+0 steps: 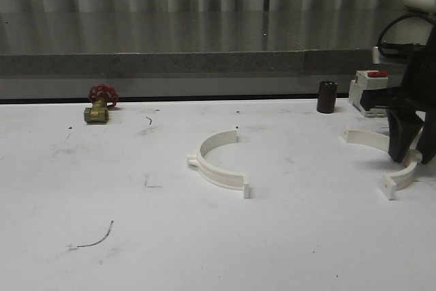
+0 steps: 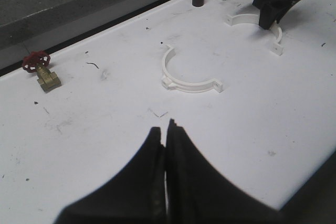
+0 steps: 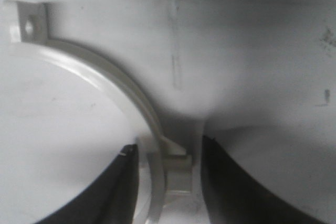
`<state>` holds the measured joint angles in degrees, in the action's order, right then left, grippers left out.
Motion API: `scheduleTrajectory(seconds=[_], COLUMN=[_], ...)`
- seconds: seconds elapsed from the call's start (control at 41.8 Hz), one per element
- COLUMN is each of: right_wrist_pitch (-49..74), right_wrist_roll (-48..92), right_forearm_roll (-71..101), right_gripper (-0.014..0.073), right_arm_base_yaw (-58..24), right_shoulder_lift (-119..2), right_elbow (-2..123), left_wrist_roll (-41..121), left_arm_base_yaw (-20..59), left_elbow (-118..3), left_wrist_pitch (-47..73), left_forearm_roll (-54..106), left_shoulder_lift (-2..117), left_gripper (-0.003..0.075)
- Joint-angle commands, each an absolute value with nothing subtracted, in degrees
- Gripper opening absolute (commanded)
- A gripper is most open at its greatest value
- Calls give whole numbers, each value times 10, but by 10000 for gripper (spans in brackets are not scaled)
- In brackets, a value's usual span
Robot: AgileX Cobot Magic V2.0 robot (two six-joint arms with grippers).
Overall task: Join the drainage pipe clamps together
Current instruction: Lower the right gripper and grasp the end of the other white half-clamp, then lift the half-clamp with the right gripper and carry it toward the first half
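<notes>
Closest to the front camera, bare white worktop — lots of open room along the near edge, just a few pen marks. Mid-table sits one white plastic half-ring clamp, lying flat, open side toward the right edge, nothing near it. Over by the right edge, the second white half-ring clamp lies flat too, and the right gripper is down on it — black fingers parted, one either side of the band at its mid-arc nub; whether the pads touch, I cannot tell. Left gripper hangs over the near part of the table, jaws pressed together, holding nothing. Along the far edge: a brass valve with a red handwheel toward the left, a small dark cylinder and a white boxy breaker with a red top toward the right, close behind the right gripper.
</notes>
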<state>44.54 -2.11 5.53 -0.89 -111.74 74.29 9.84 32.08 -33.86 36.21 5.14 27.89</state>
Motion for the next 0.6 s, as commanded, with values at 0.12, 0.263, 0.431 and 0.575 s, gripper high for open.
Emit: scheduleTrajectory(seconds=[0.12,0.263,0.431,0.575], right_wrist_pitch=[451,455,462,462], right_wrist_roll=[-23,-23,-23,-23], right_forearm_roll=[63,60,56,59], right_gripper=[103,81,81,81], right_arm_base_yaw=[-6,-6,-16,-24], right_shoulder_lift=[-1088,-1084,-1049,-1008], right_elbow=[759,759,764,764], left_wrist_roll=[96,96,96,96], left_arm_base_yaw=[321,321,321,321], left_elbow=[-354,-354,-354,-354], left_wrist_pitch=[319,319,319,319], left_forearm_roll=[58,58,58,58], left_shoulder_lift=[280,280,280,280], left_gripper=[-20,-20,-20,-20])
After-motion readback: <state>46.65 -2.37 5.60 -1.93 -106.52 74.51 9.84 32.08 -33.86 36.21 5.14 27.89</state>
